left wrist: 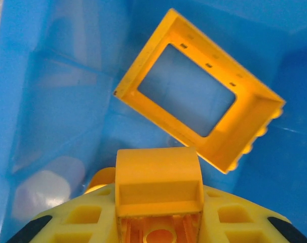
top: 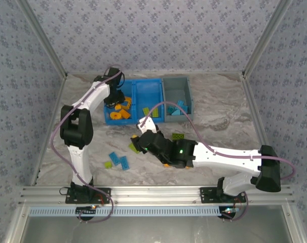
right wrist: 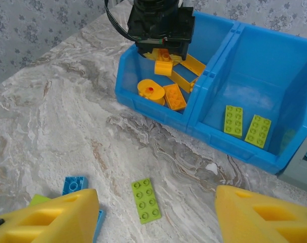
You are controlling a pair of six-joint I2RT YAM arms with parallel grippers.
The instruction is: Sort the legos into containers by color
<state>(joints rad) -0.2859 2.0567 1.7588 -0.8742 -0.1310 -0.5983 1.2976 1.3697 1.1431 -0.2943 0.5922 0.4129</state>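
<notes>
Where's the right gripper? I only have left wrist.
Observer: The right gripper is open above the table, over a loose lime green brick.
Operator: Left gripper has an orange brick. What's in the other compartment?
Observer: Two lime green bricks lie flat in the blue bin's compartment next to the grey bin.
Operator: And the grey bin?
Observer: It holds blue bricks.
</notes>
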